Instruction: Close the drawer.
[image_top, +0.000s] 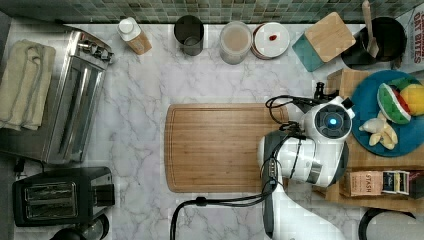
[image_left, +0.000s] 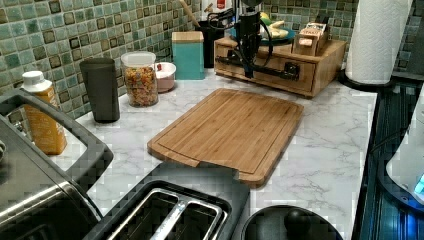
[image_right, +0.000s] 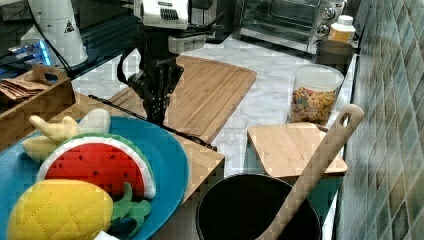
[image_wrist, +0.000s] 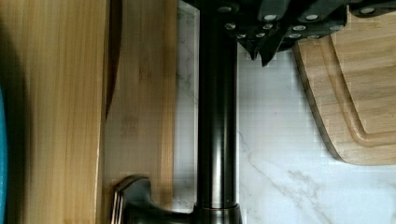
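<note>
White marble tabletop (image_left: 320, 130) with a green mosaic tile wall behind is what I am looking over. I am seeing the drawer (image_left: 260, 67) sitting in the wooden shelf unit (image_left: 327, 62) at the far end of the left view, its front nearly flush with the unit, its long black bar handle (image_wrist: 216, 116) running across the front. In the wrist view a narrow dark gap is showing between the drawer front and the unit's top. I am watching the claw (image_left: 248, 70) hanging straight down right at the handle; its fingers are almost closed, but I cannot tell whether they are gripping the bar, since the arm is hiding them in the top view and the wrist view is cutting them off. A blue plate (image_right: 165, 150) of toy fruit is resting on top of the unit, partly cut off in the right view. A tea box (image_top: 367, 183) beside it is reading "STASH". A package at the top view's right edge is reading "OAT BITES", cut off. The cutting board (image_top: 217, 147) is lying just beside the drawer.
</note>
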